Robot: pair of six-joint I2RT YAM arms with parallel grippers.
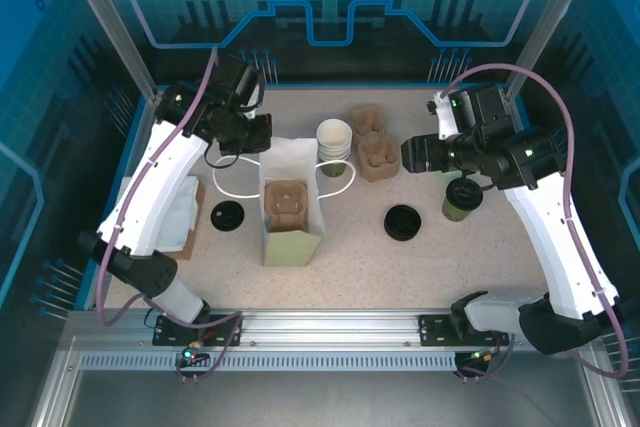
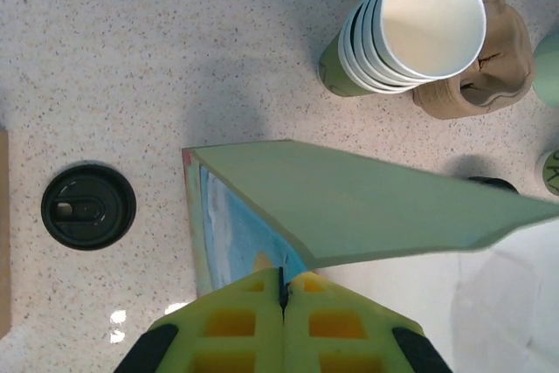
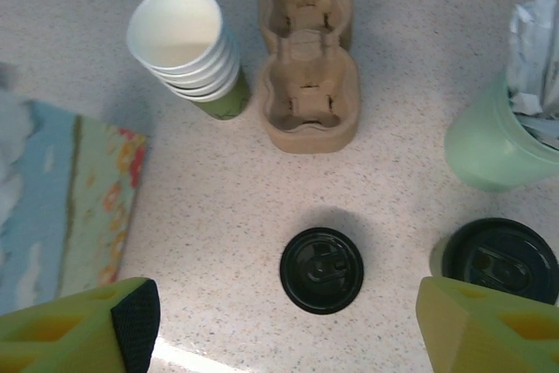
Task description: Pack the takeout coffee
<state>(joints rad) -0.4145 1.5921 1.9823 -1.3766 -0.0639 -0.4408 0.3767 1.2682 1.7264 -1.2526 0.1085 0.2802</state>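
Left claw [image 2: 281, 284] pinched shut on paper bag [image 2: 349, 207] rim, right claw [image 3: 279, 329] spread open by lidded takeout coffee [image 3: 500, 259], near bench [image 3: 218, 198] right edge

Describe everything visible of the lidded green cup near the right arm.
The lidded green cup is a small paper cup with an olive-green wall and a round black plastic lid pressed on, its top moulded with ridges. It stands upright on the speckled table, toward the right side, near the pale-green cup stuffed with white packets. The right tool hangs open above; one yellow finger overlaps the lid's edge in the right wrist view, but does not touch it.
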